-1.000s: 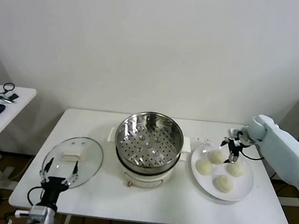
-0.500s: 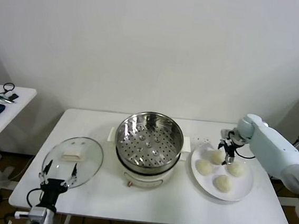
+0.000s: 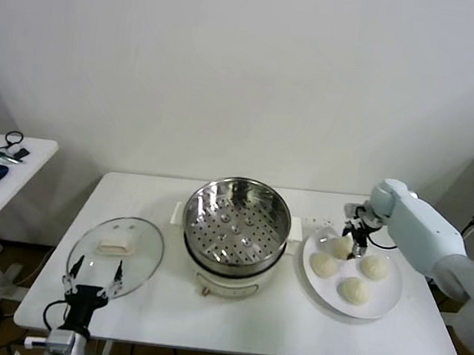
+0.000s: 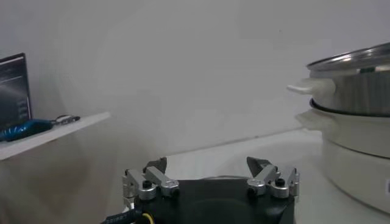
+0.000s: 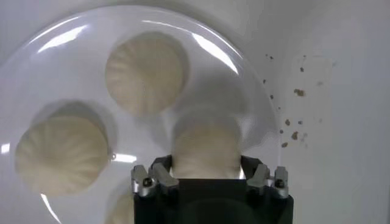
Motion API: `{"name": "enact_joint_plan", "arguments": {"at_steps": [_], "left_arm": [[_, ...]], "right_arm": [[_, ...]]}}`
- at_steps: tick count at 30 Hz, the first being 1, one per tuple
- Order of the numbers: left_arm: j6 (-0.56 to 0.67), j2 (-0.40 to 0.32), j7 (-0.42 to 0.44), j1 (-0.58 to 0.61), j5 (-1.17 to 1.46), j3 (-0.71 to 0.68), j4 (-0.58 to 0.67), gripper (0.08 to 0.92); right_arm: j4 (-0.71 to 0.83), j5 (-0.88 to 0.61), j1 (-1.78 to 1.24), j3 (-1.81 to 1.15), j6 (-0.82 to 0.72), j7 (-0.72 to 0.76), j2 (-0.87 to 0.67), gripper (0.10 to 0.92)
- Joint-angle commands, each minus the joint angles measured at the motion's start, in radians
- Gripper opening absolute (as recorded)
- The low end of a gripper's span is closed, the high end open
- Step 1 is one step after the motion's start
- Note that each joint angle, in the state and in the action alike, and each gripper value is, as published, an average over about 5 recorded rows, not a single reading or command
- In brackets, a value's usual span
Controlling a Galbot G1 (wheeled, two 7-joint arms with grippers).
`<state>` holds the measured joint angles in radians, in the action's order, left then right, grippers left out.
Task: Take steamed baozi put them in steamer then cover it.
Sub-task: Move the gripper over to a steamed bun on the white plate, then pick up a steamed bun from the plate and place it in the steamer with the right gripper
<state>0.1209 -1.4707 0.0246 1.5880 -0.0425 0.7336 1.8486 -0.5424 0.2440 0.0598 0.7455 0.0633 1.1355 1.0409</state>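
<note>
Right gripper (image 5: pixel 206 173) now closing on pleated white baozi (image 5: pixel 206 146)

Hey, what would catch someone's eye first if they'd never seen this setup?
Likely the shiny steamer mid-table, empty. To its right, the right gripper closes around one of four buns on a white plate. The glass lid lies to the steamer's left, with the open left gripper at the table edge.

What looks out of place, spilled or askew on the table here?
Only small brown specks on the table beside the plate stand out. The steamer sits upright, the cover lies flat, and the right gripper is closing on one baozi normally.
</note>
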Motion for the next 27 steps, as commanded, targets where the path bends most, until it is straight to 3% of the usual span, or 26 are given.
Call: {"name": "enact_joint_plan", "arguments": {"at_steps": [1,8,19,27], "left_arm": [[0.001,-0.001,-0.001,0.001,-0.001,0.000,0.000,0.823],[0.000,-0.001,-0.001,0.004,-0.001,0.001,0.003,0.823],[0.001,0.002,0.000,0.016,-0.001,-0.001,0.006,0.823],[0.001,-0.008,0.003,0.029,-0.003,-0.010,0.019,0.823]], "right_arm": [[0.019,0.004,0.000,-0.001,0.001,0.000,0.015,0.689],[-0.037,-0.019,0.029,0.037,0.008,0.007,-0.017,0.679],[-0.385,-0.215,0.339,0.352,0.076,0.037,-0.127,0.679],[-0.519,-0.229,0.579,0.496,0.177,0.066,-0.078,0.679]]}}
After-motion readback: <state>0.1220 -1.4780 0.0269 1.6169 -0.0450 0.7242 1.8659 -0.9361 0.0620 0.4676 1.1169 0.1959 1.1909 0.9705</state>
